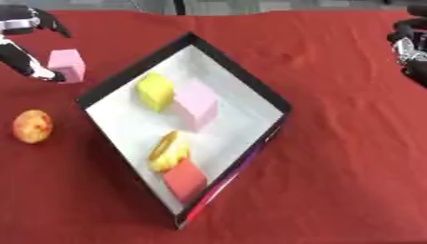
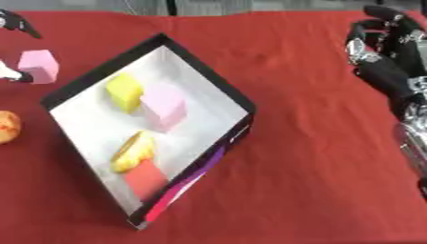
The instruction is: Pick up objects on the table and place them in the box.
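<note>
A pink block [image 1: 66,65] lies on the red cloth at the far left. My left hand [image 1: 23,59] is open around it: one finger touches the block's lower left side, while the others spread above it and stay apart from it. Below them sits an orange round fruit [image 1: 33,126]. The black-rimmed white box [image 1: 242,71] lies askew in the middle and holds a yellow block [image 1: 155,91], a pink block [image 1: 197,104], a yellow ring-shaped piece [image 1: 169,151] and a red block [image 1: 185,180]. My right hand [image 2: 385,66] rests open at the right edge, fingers level.
Red cloth [image 1: 333,157] covers the whole table. The box's near corner [image 1: 179,221] points toward me. To the right of the box there is only cloth as far as my right arm.
</note>
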Controlling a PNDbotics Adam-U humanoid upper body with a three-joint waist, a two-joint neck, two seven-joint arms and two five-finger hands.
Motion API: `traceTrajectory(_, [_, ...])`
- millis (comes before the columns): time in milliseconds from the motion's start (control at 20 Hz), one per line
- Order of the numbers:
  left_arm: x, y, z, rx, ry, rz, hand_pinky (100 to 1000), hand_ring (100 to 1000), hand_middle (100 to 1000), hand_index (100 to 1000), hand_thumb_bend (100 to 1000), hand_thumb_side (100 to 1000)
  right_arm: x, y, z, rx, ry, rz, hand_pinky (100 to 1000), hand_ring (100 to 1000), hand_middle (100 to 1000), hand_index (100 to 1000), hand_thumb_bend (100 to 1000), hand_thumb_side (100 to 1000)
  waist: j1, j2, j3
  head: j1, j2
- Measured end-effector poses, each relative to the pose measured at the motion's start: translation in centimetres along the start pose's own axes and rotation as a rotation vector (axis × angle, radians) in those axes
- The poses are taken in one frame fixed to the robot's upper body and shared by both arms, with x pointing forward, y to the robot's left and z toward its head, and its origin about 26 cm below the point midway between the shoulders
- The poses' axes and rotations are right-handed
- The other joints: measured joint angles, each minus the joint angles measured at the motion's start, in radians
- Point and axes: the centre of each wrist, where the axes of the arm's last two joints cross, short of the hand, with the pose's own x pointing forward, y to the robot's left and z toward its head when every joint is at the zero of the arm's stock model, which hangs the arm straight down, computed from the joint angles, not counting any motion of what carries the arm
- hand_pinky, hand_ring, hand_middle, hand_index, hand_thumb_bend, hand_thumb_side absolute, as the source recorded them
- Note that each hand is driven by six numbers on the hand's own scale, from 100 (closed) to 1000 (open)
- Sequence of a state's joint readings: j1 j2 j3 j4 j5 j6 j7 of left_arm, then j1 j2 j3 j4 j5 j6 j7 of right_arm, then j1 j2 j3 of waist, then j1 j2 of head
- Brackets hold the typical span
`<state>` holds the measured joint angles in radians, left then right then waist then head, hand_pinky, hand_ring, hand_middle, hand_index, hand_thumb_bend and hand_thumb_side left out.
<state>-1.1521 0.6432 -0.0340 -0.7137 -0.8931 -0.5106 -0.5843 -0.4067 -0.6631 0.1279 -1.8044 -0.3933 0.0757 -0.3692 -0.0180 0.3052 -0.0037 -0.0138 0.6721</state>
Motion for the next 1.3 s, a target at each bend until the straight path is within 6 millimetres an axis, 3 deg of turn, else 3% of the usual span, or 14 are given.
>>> traceTrajectory(450, [-0.6,-0.4,0.2,-0.008,0.054,0.049,911,904,825,883,559,316,0.3,0.4,-0.3,0.01,-0.014,-0.009,957,714,660,810,115,157,0.003,0.02,-0.014,0.004,-0.018])
traceTrajectory(950, [-0.8,-0.2,0.4,0.039,0.1,0.042,909,908,827,883,584,237,0.3,0.8,-0.4,0.023,-0.011,-0.018,958,714,660,810,112,163,0.004,0.035,-0.026,0.021,-0.025])
traceTrajectory(1300, [-0.9,-0.3,0.3,0.049,0.138,0.043,910,907,827,873,486,211,0.2,1.0,-0.5,0.028,-0.01,-0.022,960,715,661,811,100,188,0.006,0.045,-0.035,0.03,-0.033])
